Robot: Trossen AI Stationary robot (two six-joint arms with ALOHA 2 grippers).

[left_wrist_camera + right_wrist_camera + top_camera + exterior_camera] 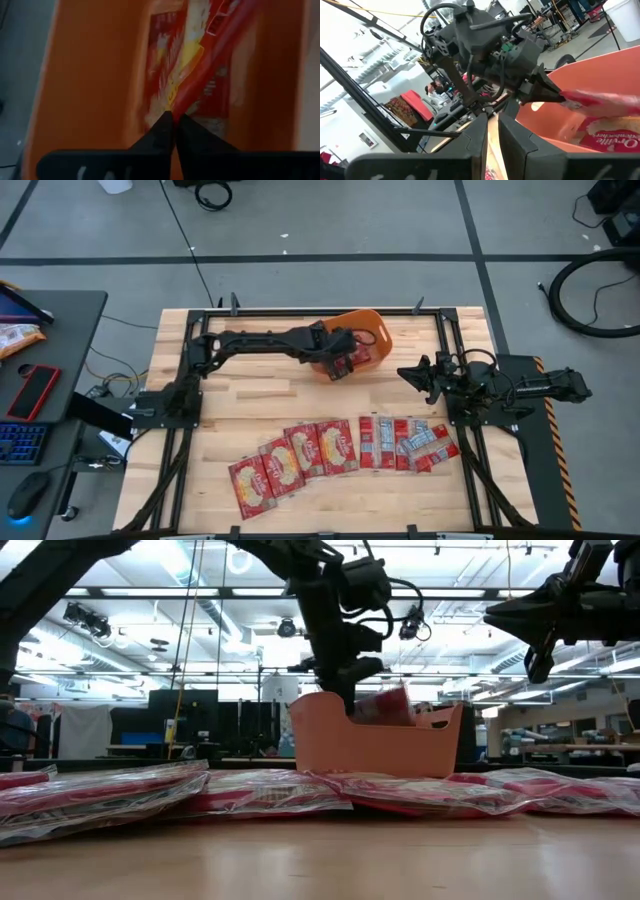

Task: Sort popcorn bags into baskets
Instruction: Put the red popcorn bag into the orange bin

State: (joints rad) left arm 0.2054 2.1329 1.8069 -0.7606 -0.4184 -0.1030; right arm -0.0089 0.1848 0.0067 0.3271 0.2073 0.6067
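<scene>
The orange basket stands at the table's far middle. My left gripper hangs over its near end, shut on a red popcorn bag with a yellow centre picture. Another red bag lies inside the basket. Several larger bags and several narrower bags lie flat in a row near the table's near edge. My right gripper waits in the air to the right of the basket, open by a narrow gap and touching nothing. My left gripper pinches the red bag by one edge between its two fingers, coming from above and pointing down into the basket. The bag hangs below the fingertips, tilted, with its lower part inside the basket. Whether it rests on the bag beneath cannot be seen.
A black frame runs along the table's sides and far edge. Bare wood lies between the basket and the row of bags. A side table with a keyboard and mouse stands off the left edge.
</scene>
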